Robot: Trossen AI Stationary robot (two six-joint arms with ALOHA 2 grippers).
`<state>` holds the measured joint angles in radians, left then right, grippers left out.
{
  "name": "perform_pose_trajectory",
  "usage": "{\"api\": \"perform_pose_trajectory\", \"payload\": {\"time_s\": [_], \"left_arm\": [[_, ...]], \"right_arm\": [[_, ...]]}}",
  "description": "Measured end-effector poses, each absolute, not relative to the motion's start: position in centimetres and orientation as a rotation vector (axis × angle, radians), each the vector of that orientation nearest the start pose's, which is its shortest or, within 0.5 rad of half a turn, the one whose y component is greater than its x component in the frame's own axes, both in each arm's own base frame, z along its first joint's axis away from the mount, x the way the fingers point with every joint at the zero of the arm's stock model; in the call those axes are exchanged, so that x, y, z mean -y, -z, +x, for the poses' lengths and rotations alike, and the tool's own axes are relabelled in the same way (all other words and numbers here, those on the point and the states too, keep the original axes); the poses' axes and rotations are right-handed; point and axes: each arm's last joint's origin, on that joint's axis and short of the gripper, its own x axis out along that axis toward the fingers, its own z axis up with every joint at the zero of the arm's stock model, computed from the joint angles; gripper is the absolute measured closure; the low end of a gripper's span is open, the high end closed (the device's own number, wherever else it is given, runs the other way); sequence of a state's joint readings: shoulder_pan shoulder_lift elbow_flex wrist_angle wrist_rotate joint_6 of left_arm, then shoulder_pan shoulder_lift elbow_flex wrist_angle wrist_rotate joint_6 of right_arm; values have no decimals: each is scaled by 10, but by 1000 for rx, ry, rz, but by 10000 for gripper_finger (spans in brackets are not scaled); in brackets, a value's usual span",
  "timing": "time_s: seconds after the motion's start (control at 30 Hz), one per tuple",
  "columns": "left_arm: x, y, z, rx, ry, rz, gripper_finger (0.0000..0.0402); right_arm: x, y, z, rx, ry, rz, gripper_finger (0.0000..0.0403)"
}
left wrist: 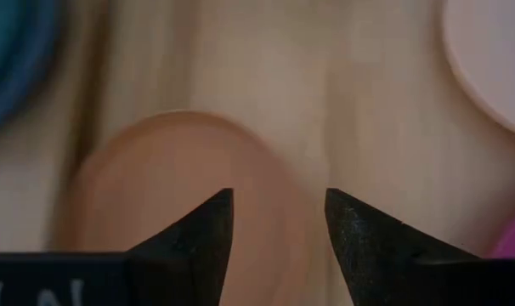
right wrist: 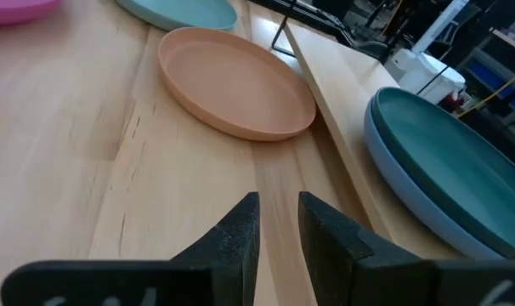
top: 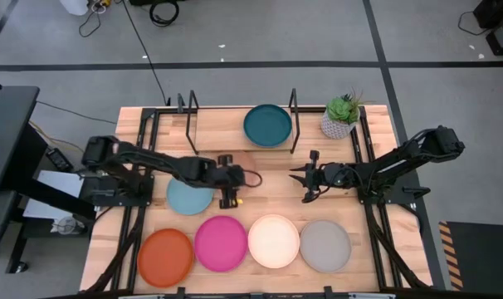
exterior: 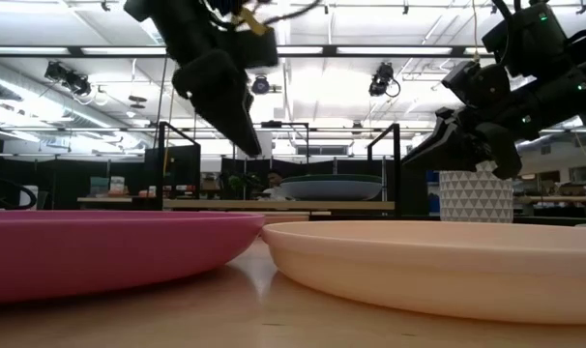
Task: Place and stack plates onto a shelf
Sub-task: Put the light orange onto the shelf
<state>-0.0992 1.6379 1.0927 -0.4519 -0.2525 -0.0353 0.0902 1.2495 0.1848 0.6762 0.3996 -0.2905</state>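
The magenta plate (exterior: 109, 246) and cream plate (exterior: 438, 261) sit closest, in the table's (top: 260, 195) front row between the orange plate (top: 164, 257) and grey plate (top: 324, 245). On the shelf (top: 218, 124), the dark teal plate (top: 267, 124) rests on a blue plate (right wrist: 393, 183). The peach plate (right wrist: 236, 81) lies just beside the shelf. The left gripper (left wrist: 279, 200) hovers over it, fingers parted and empty. The right gripper (right wrist: 279, 204) is narrowly open and empty, near the shelf's front edge

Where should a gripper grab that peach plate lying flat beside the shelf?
Take the peach plate by its raised rim, coming straight down: one finger inside, one outside. It lies flat and looks too wide to span. The left gripper hovers above it, open.
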Motion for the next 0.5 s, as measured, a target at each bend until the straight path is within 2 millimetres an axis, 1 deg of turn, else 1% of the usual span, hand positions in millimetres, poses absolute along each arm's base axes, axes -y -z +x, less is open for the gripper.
{"api": "perform_pose_trajectory", "payload": {"time_s": [0.1, 0.23, 0.5], "left_arm": [[32, -200, 341, -1033, -117, 143, 218], [33, -187, 352, -1120, -119, 150, 228], [23, -160, 361, -1197, -198, 71, 230]], "right_arm": [[-6, -133, 195, -424, 250, -372, 314], [-6, -133, 195, -423, 250, -370, 314], [-6, -133, 196, -418, 248, -376, 314]]}}
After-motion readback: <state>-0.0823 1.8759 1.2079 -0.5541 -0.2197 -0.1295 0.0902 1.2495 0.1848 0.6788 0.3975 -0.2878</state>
